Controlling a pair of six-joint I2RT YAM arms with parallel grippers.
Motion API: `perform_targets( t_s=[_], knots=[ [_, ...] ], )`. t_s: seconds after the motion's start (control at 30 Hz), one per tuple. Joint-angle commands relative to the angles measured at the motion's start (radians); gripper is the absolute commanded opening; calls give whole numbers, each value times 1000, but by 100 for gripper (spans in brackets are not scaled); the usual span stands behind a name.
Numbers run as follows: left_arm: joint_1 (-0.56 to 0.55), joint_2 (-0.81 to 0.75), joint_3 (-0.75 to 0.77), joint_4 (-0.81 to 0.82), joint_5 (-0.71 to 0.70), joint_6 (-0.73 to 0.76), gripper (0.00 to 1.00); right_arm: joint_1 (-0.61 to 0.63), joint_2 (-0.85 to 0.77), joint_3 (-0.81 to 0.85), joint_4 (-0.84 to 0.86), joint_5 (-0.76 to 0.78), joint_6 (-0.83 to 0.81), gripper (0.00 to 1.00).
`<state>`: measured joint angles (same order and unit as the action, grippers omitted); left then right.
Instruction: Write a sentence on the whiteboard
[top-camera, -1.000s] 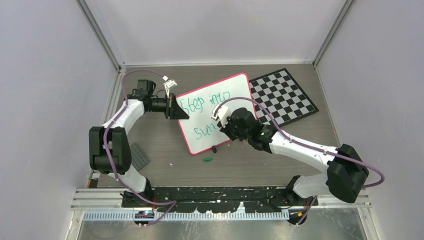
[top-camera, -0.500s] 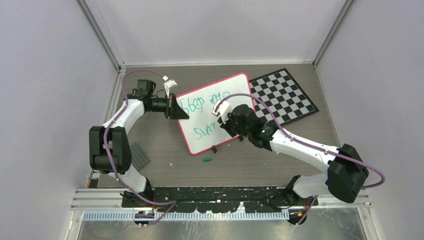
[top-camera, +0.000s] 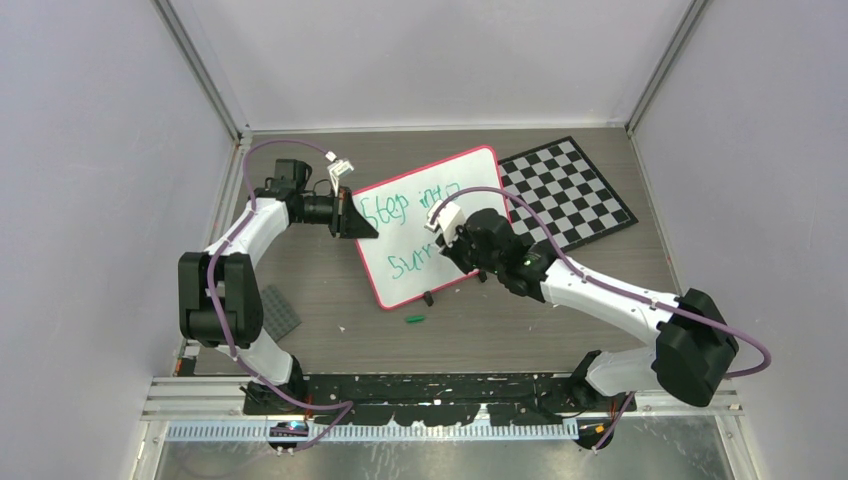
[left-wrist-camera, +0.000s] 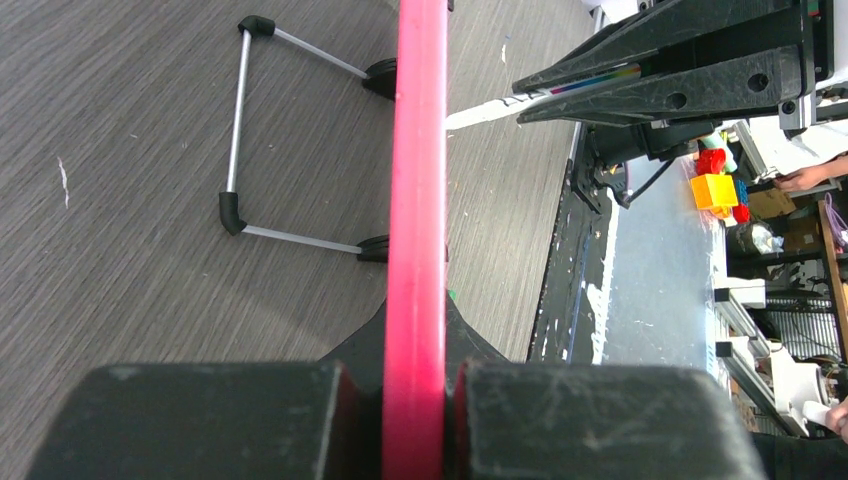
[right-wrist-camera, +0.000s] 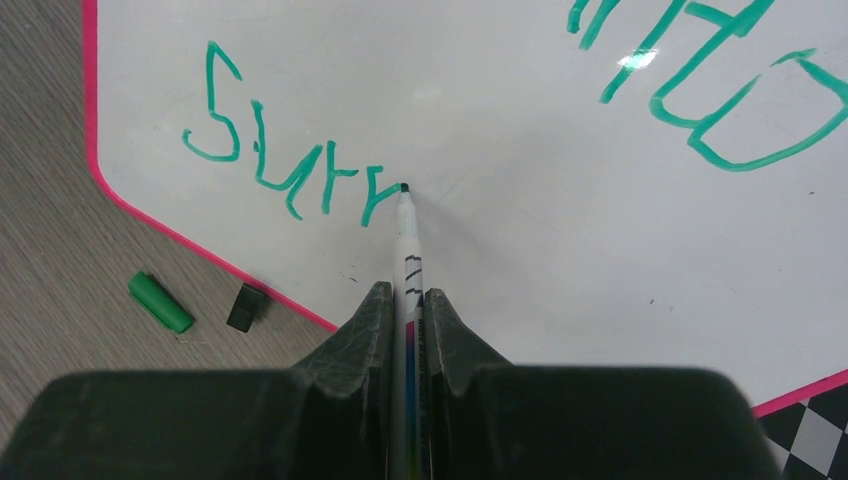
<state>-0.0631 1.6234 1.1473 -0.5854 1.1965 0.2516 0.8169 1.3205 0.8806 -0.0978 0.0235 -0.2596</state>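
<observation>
Whiteboard (top-camera: 405, 240) sits mid-table, angled, its far right corner just beside the checkerboard (top-camera: 580, 195). Left gripper (left-wrist-camera: 417, 400) is clamped tight on the board's pink rim at the left edge. Right gripper (right-wrist-camera: 405, 330) is closed on a marker (right-wrist-camera: 408, 250), w/ the tip touching the board at the end of "Surr". That's the sentence (right-wrist-camera: 290, 165) in green, 2nd line under "Step into". Green cap (right-wrist-camera: 160, 302) lies on the table by the board's near edge.

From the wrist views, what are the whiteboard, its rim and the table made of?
Whiteboard: glossy coated face, likely melamine; it mirrors a light. Rim: smooth pink plastic, it seems. Table: matte grey wood-grain laminate, probably; streaked grain shows.
</observation>
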Motion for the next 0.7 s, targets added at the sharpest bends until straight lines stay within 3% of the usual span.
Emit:
perform_targets(
  t_s=[0.0, 0.67],
  knots=[
    [-17, 24, -10, -171, -101, 38, 0, -13, -58, -14, 48, 13, -15, 0],
    [-17, 32, 1, -175, -97, 46, 0, -37, -123, -79, 61, 15, 37, 0]
  ],
)
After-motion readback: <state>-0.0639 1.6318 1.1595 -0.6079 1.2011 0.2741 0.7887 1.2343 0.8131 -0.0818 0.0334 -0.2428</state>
